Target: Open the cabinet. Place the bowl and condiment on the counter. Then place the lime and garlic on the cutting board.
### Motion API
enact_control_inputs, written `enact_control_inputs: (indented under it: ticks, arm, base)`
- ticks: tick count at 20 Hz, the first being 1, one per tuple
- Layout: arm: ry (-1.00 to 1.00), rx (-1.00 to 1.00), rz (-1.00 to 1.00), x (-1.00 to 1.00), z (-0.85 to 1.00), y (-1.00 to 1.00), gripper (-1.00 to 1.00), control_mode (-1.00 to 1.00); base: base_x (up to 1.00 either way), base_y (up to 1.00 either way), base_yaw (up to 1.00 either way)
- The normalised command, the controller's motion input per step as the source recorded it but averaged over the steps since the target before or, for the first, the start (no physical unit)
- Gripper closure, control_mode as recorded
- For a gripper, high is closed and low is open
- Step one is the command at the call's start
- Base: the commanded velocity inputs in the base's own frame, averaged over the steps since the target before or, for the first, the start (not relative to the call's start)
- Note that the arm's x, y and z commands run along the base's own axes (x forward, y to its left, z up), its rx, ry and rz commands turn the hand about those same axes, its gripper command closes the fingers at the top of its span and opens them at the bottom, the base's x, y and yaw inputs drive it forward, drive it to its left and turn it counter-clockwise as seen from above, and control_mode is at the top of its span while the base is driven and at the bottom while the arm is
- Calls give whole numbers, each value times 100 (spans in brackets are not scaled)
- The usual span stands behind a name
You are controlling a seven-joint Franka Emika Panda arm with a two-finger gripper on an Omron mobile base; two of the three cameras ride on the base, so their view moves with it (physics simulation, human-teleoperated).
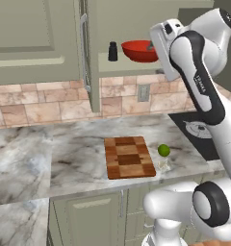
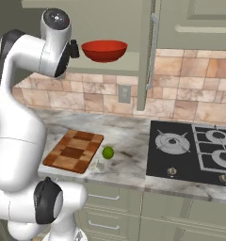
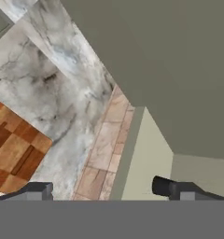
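the arm is raised to the cabinet (image 1: 93, 29) shelf, its pincer (image 3: 104, 189) spread and empty. glossy red bowl (image 1: 139, 50) and slim black bottle (image 1: 112, 51) sit there; round lime (image 1: 163, 150) and lumpy garlic (image 1: 164, 165) beside the chequered wooden board (image 1: 128, 156) on the marble bench (image 1: 64, 149).

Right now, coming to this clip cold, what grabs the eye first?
The glossy red bowl on the shelf of the open cabinet, with the small black condiment beside it. Below, the chequered cutting board lies bare on the marble counter, the lime just off its edge. The white arm rises up to shelf height, its gripper open.
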Motion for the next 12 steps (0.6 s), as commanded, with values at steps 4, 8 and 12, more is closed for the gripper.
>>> enact_control_inputs:
  ticks: [4,8,12]
  arm:
    - [1,0,-11,18,-20,-19,-100,-100]
    - [2,-2,-11,18,-14,-22,-100,-100]
    - [2,-1,-10,23,-6,-25,-100,-100]
  base:
    - [0,0,0]
    - [0,0,0]
    - [0,0,0]
